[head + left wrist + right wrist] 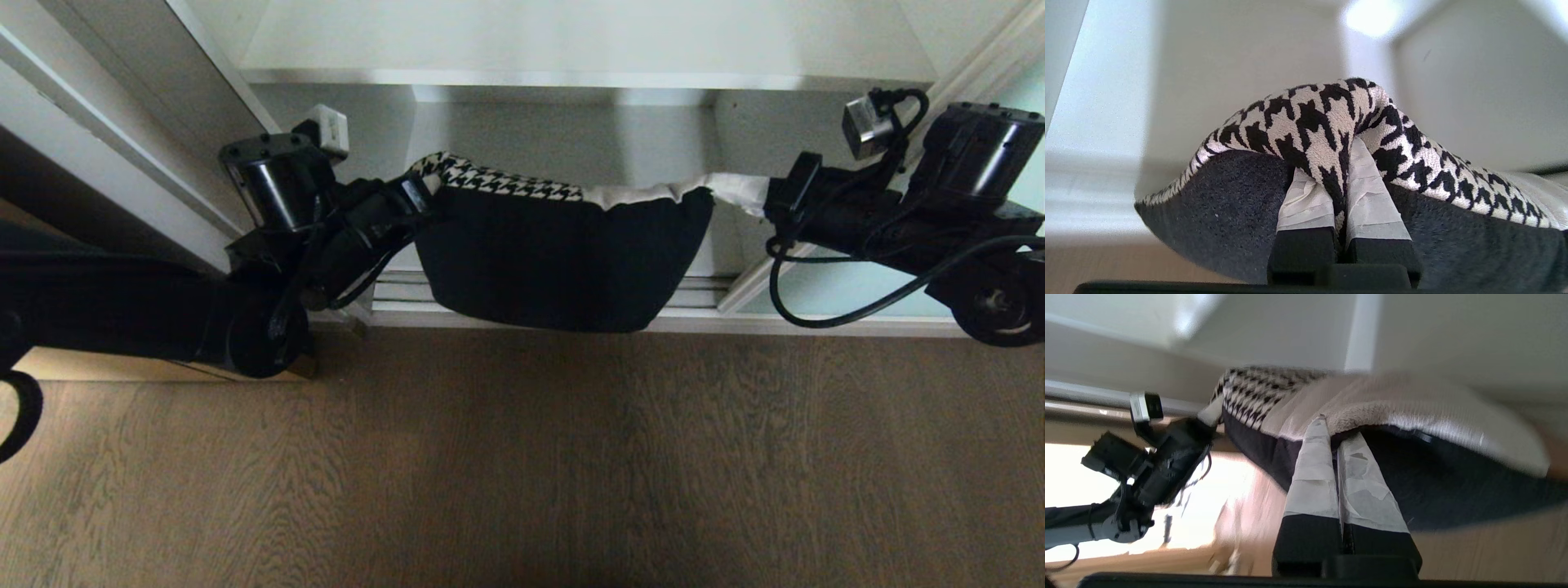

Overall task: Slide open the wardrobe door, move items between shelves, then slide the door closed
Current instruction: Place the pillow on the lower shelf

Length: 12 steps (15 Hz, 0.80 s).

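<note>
In the head view, the left arm enters from nine o'clock, and the left gripper [420, 194] is clamped on the houndstooth end of the stack of folded cloth [555, 261]. The left wrist view confirms the grip: the two taped fingers [1306, 200] stand pressed together with a fold of the black-and-white houndstooth piece [1331, 118] pinched between them, above the dark cloth [1229, 204] beneath. The stack hangs between the two grippers at the centre of the head view, sagging in the middle, with its dark underside bulging toward six o'clock, over the wardrobe's bottom track [702, 294] and the edge of the wood-grain floor [522, 474]. It does not rest on any surface that can be seen. The shelf [571, 49] lies at twelve o'clock, above and behind the stack, with nothing visible on it. The white piece [645, 193] runs along the stack's top toward three o'clock, where the right gripper [767, 200] is closed on that end. In the right wrist view its taped fingers [1314, 473] meet at the seam between the pale fleecy layer [1412, 404] and the dark layer [1453, 477]. The sliding wardrobe door [824, 290], a pale aqua panel, shows behind the right arm at three o'clock.
</note>
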Available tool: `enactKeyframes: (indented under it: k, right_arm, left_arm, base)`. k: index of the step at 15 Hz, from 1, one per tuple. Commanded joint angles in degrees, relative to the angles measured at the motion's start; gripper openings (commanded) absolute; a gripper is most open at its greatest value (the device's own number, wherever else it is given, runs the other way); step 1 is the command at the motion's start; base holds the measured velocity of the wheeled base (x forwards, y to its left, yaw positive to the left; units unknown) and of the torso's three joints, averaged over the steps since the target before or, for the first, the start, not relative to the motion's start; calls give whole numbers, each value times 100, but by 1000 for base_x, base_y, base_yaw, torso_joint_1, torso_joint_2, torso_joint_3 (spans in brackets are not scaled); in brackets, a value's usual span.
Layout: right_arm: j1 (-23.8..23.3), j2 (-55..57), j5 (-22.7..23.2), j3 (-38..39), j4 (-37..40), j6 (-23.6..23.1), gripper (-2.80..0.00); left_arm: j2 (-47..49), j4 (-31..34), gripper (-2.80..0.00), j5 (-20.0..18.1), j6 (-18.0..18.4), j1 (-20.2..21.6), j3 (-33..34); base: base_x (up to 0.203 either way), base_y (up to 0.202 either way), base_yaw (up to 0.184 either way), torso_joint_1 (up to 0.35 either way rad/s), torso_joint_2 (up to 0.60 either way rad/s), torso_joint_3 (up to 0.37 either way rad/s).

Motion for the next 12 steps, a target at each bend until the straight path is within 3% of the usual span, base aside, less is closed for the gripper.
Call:
enactKeyframes:
  k: [1,4,8,12]
  right_arm:
    - [-149,278,34,-281,-489,42,-280]
    - [-227,407,43,-258,-673,41,-280]
    - [-300,699,105,-240,-1136,42,-280]
    - [-418,1201,496,349,-1788,45,-280]
  left_arm:
    - [422,-59,-280,-7,53,0,-671]
    - [616,-124,-280,-63,115,0,-900]
    - [928,-710,-280,-232,191,101,-781]
    - [1565,-1386,-280,-323,246,171,6]
  base:
    - [0,0,0,0,0,0]
    - [0,0,0,0,0,0]
    - [0,0,0,0,0,0]
    - [0,0,0,0,0,0]
